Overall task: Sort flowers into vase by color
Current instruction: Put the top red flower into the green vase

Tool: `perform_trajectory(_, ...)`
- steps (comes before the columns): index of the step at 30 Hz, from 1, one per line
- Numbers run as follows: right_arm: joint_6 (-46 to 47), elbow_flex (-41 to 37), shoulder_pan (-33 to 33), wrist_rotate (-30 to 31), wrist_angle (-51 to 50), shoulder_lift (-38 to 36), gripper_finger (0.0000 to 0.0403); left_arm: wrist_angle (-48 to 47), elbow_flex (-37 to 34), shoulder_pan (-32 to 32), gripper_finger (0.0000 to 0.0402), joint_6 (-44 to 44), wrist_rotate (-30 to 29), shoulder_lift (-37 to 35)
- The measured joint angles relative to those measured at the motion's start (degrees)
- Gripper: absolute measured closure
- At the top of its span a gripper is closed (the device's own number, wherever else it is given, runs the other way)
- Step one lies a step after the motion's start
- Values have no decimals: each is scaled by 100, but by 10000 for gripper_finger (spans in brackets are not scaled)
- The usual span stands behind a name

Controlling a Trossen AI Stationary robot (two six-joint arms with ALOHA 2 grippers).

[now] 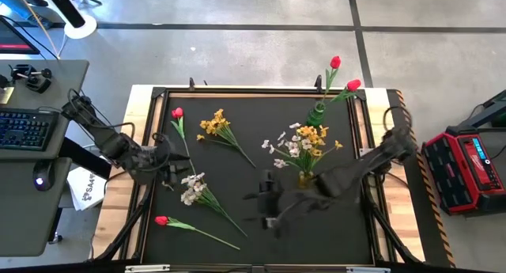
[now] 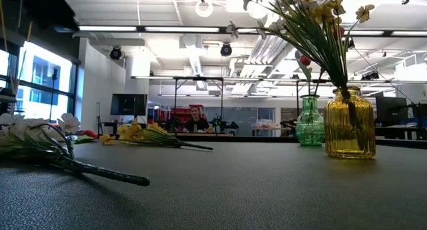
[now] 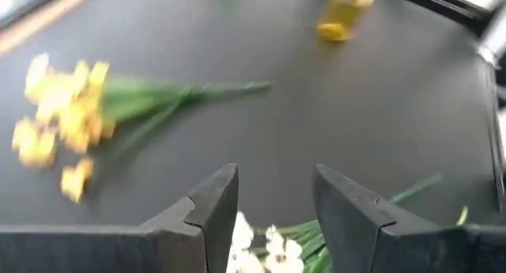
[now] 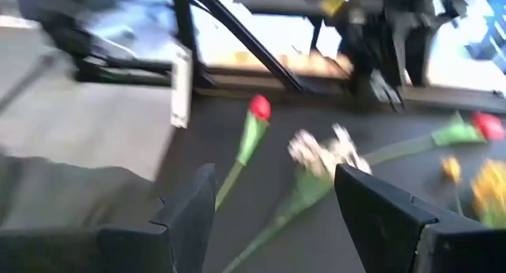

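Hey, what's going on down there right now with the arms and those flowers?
Left gripper open over white spray. Right gripper open, empty, mid-table. Four flowers lying loose; yellow vase and green vase partly filled. Nothing blocking.

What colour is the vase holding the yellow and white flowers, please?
The vase is amber-yellow ribbed glass, shown best in the low view.

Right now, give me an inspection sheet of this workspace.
Surface: black mat in a wooden-edged frame.
Job's things: yellow ribbed glass vase holding yellow and white sprays; green glass vase holding two red tulips; loose on the mat: two red tulips, yellow spray, white spray.
Clutter: nothing seen.
Grippers: left gripper open above the white spray; right gripper open, empty.
Cables: along both arms.
Surroundings: keyboard desk, red case.
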Motion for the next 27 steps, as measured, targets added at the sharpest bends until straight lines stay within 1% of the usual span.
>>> perform_trajectory(2,579,515,-6,167,-792,326,160,-318,0,2,252,-918,201,77)
perform_trajectory(3,875,752,-5,174,-1263,457,160,-438,0,2,252,-1134,336,120)
perform_trajectory(6,1690,1262,96,9,-2546,781,160,-692,-2,2,252,-1289,302,256)
perform_trajectory(8,2158,1315,248,-89,-3049,870,160,-817,-2,91,252,-1575,208,298)
perform_trajectory(11,2523,1156,564,-85,-3313,870,160,-850,-2,508,251,-1682,40,385)
perform_trajectory(14,2939,899,920,160,-3474,872,160,-1217,-18,867,243,-1631,-3,510)
perform_trajectory(17,3402,622,1273,295,-3527,867,160,-1163,-247,1113,224,-1772,-419,642)
perform_trajectory(18,3552,537,1389,328,-3536,861,160,-1102,-353,1253,215,-1746,-368,688)
perform_trajectory(20,3849,390,1631,468,-3549,859,160,-1073,-420,1694,197,-1472,-3,821)
perform_trajectory(22,4188,290,1854,664,-3626,859,160,-1349,-431,2104,179,-1397,386,921)
perform_trajectory(23,4383,270,1951,791,-3687,859,160,-1496,-437,2266,171,-1457,404,976)
perform_trajectory(25,4786,268,2128,1123,-3789,859,160,-1495,-435,2561,157,-1485,276,1104)
perform_trajectory(27,5035,268,2269,1514,-3856,853,160,-1497,-435,2914,149,-1348,254,1247)
